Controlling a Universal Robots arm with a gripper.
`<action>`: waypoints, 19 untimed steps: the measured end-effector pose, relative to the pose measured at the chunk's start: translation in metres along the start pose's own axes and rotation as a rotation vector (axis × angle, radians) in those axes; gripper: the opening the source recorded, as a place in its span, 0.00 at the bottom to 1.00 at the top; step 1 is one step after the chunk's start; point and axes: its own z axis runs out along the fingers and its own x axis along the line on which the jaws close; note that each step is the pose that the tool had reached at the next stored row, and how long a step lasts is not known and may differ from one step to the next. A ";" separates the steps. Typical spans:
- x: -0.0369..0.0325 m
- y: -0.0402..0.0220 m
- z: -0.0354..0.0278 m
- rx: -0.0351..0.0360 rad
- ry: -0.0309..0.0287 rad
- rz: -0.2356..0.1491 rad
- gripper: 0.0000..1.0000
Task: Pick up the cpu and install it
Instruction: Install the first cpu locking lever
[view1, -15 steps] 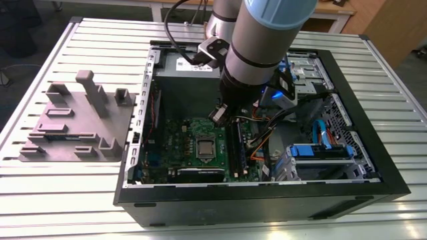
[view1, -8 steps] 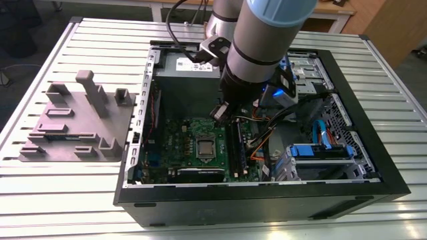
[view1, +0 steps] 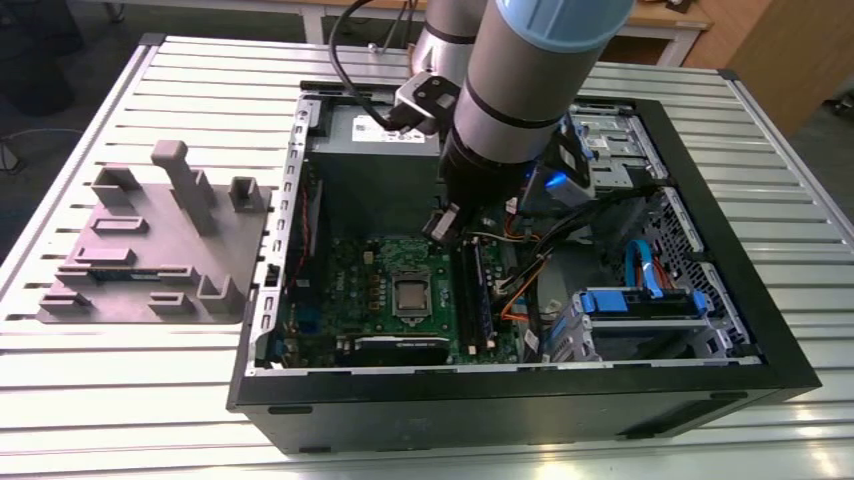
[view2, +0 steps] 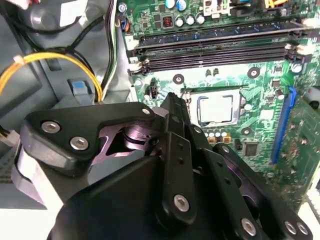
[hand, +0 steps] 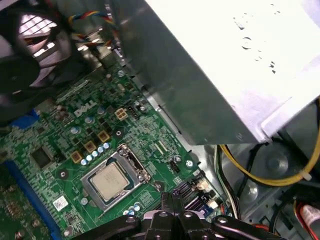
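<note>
The cpu (view1: 410, 294) lies flat in the metal-framed socket (view1: 408, 272) on the green motherboard, inside the open computer case. Both wrist views show its silvery top, cpu (view2: 216, 108) and cpu (hand: 109, 180), sitting level within the frame. My gripper (view1: 447, 225) hangs above the board, a little beyond the socket toward the exterior view's right. Its black fingers are pressed together in both wrist views, gripper (view2: 171, 100) and gripper (hand: 173, 199), with nothing between them. The fingertips stand apart from the cpu.
A grey moulded tray (view1: 147, 250) rests on the slatted table at the exterior view's left. Inside the case (view1: 534, 385) are a grey power supply (hand: 225, 65), memory slots (view2: 215, 42), yellow cables (view2: 55, 57), a fan (hand: 35, 35) and blue drive brackets (view1: 641, 300).
</note>
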 end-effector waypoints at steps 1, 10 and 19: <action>-0.0004 0.0002 0.0001 -0.0002 0.0003 -0.003 0.10; -0.0029 0.0021 0.0012 -0.0026 0.0053 -0.039 0.10; -0.0036 0.0024 0.0028 -0.0092 0.0190 -0.141 0.10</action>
